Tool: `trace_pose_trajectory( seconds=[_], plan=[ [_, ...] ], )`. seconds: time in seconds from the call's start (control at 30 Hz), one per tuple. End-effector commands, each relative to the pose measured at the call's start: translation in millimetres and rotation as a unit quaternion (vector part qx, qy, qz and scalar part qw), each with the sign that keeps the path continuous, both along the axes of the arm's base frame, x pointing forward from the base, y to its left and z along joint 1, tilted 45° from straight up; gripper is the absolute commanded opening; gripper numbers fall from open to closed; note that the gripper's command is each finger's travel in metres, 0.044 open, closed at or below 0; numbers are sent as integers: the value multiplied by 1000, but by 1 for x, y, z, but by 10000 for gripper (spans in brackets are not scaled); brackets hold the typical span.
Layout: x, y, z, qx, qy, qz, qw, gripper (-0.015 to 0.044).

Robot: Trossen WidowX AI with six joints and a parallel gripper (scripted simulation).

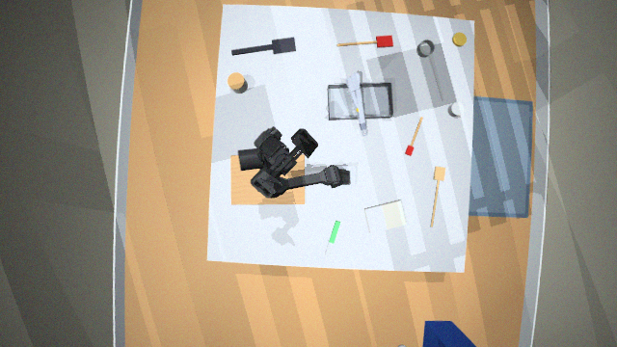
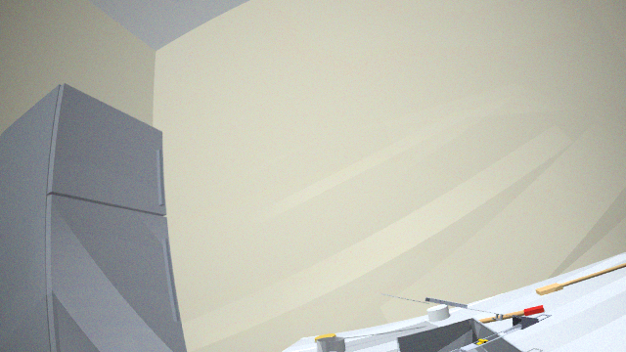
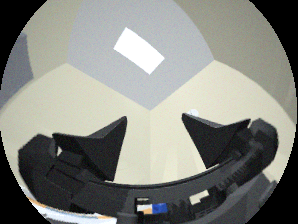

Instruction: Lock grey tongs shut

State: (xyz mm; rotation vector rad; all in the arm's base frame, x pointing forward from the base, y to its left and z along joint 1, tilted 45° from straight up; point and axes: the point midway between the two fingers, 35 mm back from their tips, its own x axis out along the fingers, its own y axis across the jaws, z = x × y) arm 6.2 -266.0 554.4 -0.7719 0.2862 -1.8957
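Note:
The grey tongs (image 1: 350, 81) lie across the black-rimmed roasting tin (image 1: 390, 101) (image 2: 435, 337) in the overhead view, both ends reaching past its long sides. Their two arms look spread in a narrow V, with a small yellow spot near the lower part. The wooden board (image 1: 239, 194) lies at the left, partly hidden under the black robot arm. My gripper (image 3: 154, 117) is open and empty in the wrist view, its two black fingers wide apart against the walls and ceiling. It is away from the tongs.
A black spatula (image 1: 284, 45), red-headed spatula (image 1: 385, 41), sieve (image 1: 425, 48) and yellow lid (image 1: 459, 39) lie beyond the tin. An orange cylinder (image 1: 236, 81) stands left. A small red brush (image 1: 409, 150), wooden turner (image 1: 439, 173) and green-handled tool (image 1: 335, 231) lie nearer the front and right.

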Motion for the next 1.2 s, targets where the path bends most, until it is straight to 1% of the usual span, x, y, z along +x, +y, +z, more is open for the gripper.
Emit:
trace_pose_trajectory(
  seconds=[0.0, 0.1, 0.2, 0.37, 0.53, 0.67, 0.73, 0.87, 0.97, 1.07, 1.17],
  plan=[
    [0, 0, 0, 0, 0, 0, 1000, 426],
    [9, -9, -7, 12, -7, 20, 1000, 347],
    [28, -26, -22, 37, -25, 64, 997, 269],
    [81, -64, -67, 115, -92, 172, 974, 137],
    [139, -88, -129, 225, -179, 258, 922, 6],
    [176, -93, -173, 303, -230, 290, 878, -99],
    [195, -93, -200, 353, -272, 301, 843, -150],
    [232, -83, -257, 460, -362, 291, 757, -150],
    [256, -67, -300, 537, -426, 256, 682, -150],
    [274, -45, -340, 605, -478, 196, 606, -150],
    [289, -17, -378, 660, -531, 103, 521, -150]
  ],
)
